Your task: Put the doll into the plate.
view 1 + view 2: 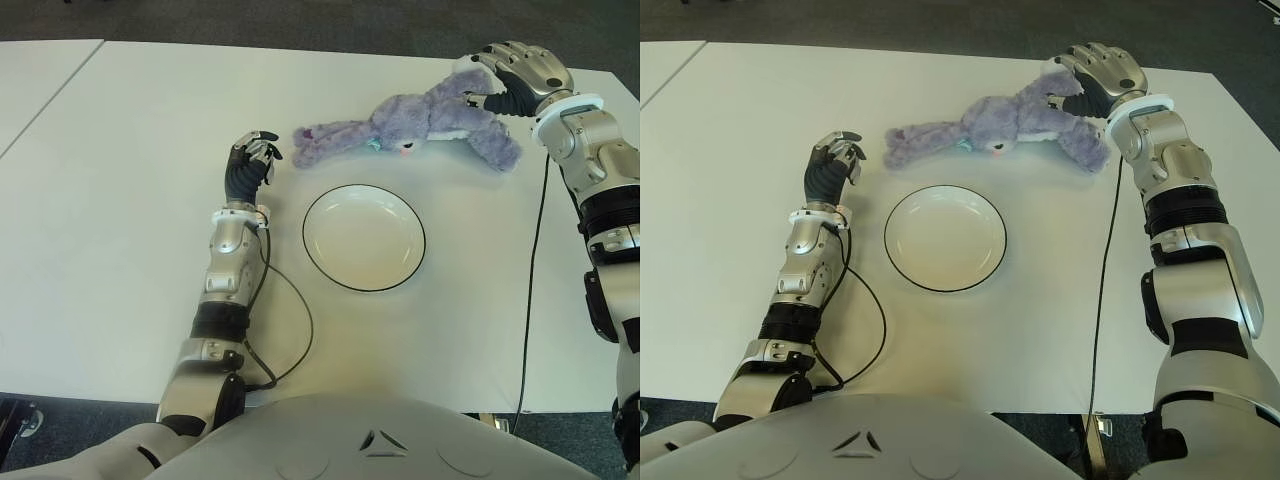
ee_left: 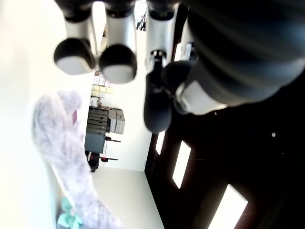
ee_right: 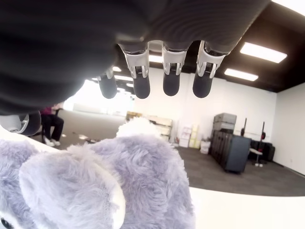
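A purple plush doll point(image 1: 420, 120) lies stretched out on the white table point(image 1: 120, 200), just beyond the empty white plate point(image 1: 364, 238) with a dark rim. My right hand point(image 1: 505, 85) is over the doll's right end. In the right wrist view its fingers point(image 3: 171, 76) hang spread above the fur point(image 3: 119, 191) with a gap, not closed on it. My left hand point(image 1: 255, 160) stands left of the doll's left end and left of the plate, fingers loosely bent, holding nothing.
A black cable point(image 1: 530, 300) runs down the table by my right arm, and another point(image 1: 295, 320) loops beside my left forearm. A second table point(image 1: 30, 70) adjoins at the far left. The table's far edge is just behind the doll.
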Robot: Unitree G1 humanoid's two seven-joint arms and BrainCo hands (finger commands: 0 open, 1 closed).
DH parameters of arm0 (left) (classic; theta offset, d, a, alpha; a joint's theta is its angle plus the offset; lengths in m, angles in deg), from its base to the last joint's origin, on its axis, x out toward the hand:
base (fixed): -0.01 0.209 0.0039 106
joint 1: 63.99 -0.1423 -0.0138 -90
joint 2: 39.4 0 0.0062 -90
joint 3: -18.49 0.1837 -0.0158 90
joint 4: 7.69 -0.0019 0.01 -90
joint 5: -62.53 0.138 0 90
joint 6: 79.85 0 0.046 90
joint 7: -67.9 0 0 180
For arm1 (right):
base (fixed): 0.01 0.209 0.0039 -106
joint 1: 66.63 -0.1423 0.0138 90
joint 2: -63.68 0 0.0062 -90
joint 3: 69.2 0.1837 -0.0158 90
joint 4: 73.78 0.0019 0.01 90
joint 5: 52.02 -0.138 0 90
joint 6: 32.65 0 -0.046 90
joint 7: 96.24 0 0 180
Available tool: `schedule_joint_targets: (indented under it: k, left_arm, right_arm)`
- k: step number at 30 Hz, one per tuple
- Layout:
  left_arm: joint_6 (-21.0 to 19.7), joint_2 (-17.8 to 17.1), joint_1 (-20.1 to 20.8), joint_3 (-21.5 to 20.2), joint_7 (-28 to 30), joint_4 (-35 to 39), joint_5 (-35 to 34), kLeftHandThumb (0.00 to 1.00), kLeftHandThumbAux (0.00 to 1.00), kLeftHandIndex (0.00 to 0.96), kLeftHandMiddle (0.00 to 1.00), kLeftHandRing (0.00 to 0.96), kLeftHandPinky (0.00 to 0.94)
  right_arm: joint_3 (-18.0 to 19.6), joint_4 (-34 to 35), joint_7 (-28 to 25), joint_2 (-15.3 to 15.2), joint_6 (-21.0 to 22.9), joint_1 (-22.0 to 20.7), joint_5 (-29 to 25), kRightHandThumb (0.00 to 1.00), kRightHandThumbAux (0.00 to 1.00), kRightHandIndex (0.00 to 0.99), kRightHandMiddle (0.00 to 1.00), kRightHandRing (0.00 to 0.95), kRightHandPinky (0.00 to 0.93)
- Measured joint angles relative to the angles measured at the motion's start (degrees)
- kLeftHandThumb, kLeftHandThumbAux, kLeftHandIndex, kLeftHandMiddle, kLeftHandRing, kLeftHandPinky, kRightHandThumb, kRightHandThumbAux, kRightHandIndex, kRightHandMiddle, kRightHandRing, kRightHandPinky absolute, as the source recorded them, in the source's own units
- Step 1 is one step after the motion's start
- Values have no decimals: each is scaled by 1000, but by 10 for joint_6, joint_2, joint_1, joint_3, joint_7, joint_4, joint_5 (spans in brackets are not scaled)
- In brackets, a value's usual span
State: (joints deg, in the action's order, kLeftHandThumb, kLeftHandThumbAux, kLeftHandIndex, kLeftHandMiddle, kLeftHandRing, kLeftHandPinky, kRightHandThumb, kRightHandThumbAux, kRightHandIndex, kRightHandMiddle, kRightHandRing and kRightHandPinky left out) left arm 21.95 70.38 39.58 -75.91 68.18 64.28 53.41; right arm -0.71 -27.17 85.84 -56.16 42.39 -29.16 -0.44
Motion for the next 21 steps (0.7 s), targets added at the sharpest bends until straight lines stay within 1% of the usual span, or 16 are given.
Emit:
schedule_joint_targets:
  k: [6, 11, 15, 17, 21]
  left_arm:
    - [0, 0, 0, 0, 0, 0, 0, 713, 704, 442, 884, 886, 877]
    - [1, -1, 0, 0, 0, 0, 0, 712, 704, 442, 885, 887, 875]
    - [1, -1, 0, -1, 1, 0, 0, 712, 704, 442, 885, 887, 877]
    - [1, -1, 0, -1, 2, 0, 0, 712, 704, 442, 886, 888, 877]
    - [2, -1, -1, -1, 3, 0, 0, 712, 704, 442, 887, 888, 878]
  right_arm:
    - [2, 20, 24, -3, 4, 4, 0, 474, 179, 0, 0, 0, 0]
    - [21, 76, 41, -5, 22, 28, -4, 503, 182, 0, 0, 0, 0]
    - [27, 95, 63, -5, 37, 42, 1, 499, 173, 0, 0, 0, 0]
    - [24, 100, 82, -6, 44, 48, 16, 492, 169, 0, 0, 0, 0]
    - [1, 102, 140, -18, 52, 54, 72, 487, 163, 0, 0, 0, 0]
